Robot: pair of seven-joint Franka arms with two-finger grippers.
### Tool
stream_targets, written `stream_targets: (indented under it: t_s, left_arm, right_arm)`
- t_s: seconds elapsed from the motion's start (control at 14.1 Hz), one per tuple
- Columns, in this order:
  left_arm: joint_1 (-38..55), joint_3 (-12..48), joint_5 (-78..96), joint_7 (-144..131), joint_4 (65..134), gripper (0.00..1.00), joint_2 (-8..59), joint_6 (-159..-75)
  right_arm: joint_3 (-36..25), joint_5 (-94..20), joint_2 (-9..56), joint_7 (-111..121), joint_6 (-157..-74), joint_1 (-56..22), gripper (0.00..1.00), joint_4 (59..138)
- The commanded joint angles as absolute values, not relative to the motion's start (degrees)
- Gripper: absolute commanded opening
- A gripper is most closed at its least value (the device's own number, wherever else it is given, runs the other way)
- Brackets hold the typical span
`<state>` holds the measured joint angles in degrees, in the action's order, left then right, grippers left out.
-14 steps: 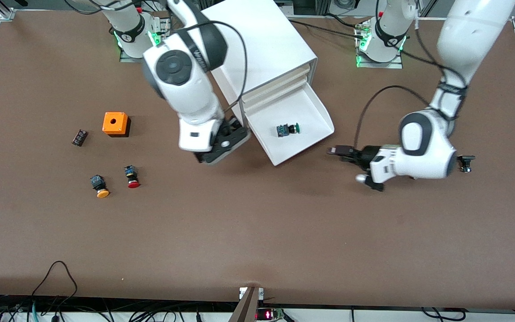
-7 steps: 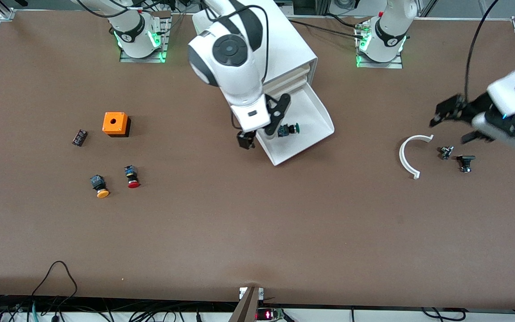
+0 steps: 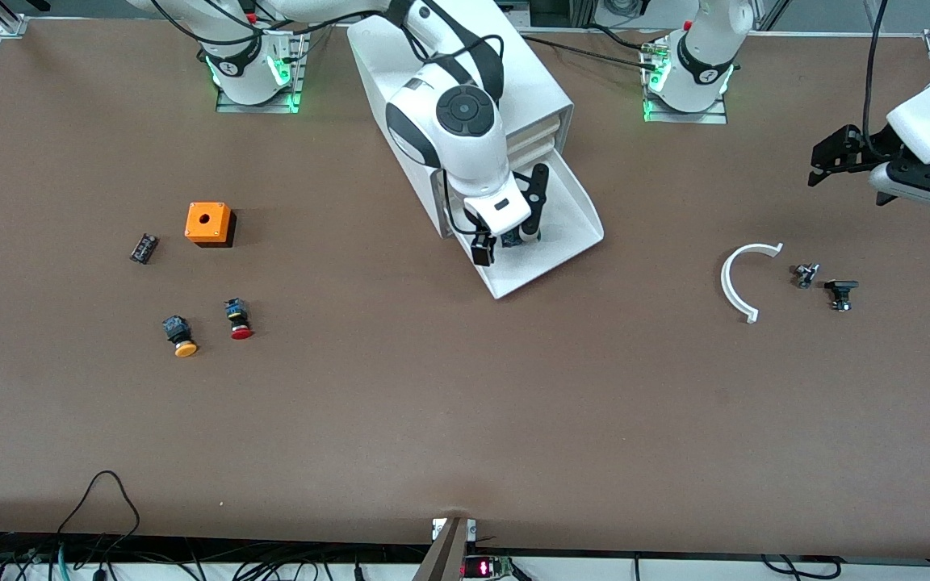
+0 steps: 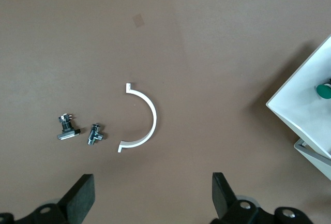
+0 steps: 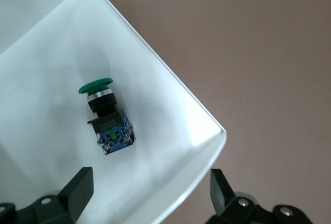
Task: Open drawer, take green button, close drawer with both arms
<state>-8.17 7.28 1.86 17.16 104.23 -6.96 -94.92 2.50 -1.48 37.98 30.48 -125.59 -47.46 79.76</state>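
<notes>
I saw the drawer [image 3: 570,211], the lowest white tray of the cabinet [image 3: 465,73], pulled fully out toward five o'clock. The button [image 5: 106,116] lay on its side on the tray floor, green cap pointing toward eleven o'clock in the right wrist view, black-and-blue body trailing.

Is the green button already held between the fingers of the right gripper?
No: the button lies on the floor of the drawer, apart from the open right gripper above it.

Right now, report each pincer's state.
Left pincer: open, empty, over bare table at the left arm's end.
Right pincer: open, empty, over the green button in the drawer.
</notes>
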Motion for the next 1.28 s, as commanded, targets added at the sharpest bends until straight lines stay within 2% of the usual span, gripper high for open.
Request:
stream_targets:
  t_s: [0.0,1.06,1.21]
  left_arm:
    - [-6.68,7.38,-0.09,15.29,103.62,1.0,-7.03,-95.01]
    - [-6.5,6.59,0.18,15.38,102.57,1.0,-5.8,-94.83]
    - [-6.5,6.59,0.26,15.29,101.61,1.0,-4.93,-94.57]
  right_arm:
    - [2.11,-0.79,40.95,31.82,-127.52,-49.3,1.0,77.96]
    - [1.93,-0.79,45.79,38.85,-129.2,-51.33,1.0,77.08]
    - [1.67,-0.79,46.14,38.93,-129.64,-52.12,0.97,77.08]
